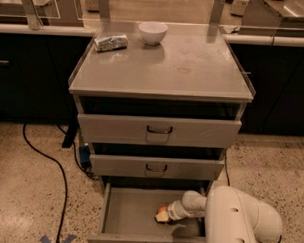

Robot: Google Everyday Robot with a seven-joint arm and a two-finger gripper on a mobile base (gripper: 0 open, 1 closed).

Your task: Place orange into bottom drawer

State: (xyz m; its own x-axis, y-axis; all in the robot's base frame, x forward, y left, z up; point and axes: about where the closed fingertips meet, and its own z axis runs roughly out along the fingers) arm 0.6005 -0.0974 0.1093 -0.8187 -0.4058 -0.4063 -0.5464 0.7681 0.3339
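The bottom drawer (129,213) of the grey cabinet is pulled open, showing its flat grey floor. My white arm reaches into it from the lower right. My gripper (165,214) is low inside the drawer, right of its middle. The orange (162,212) shows as a small orange patch at the gripper's tip, just above the drawer floor; most of it is hidden by the gripper.
The two upper drawers (159,130) with dark wire handles are closed. On the cabinet top (194,65) stand a white bowl (152,32) and a silver packet (110,42). A black cable (50,162) runs over the speckled floor at the left. Dark counters flank the cabinet.
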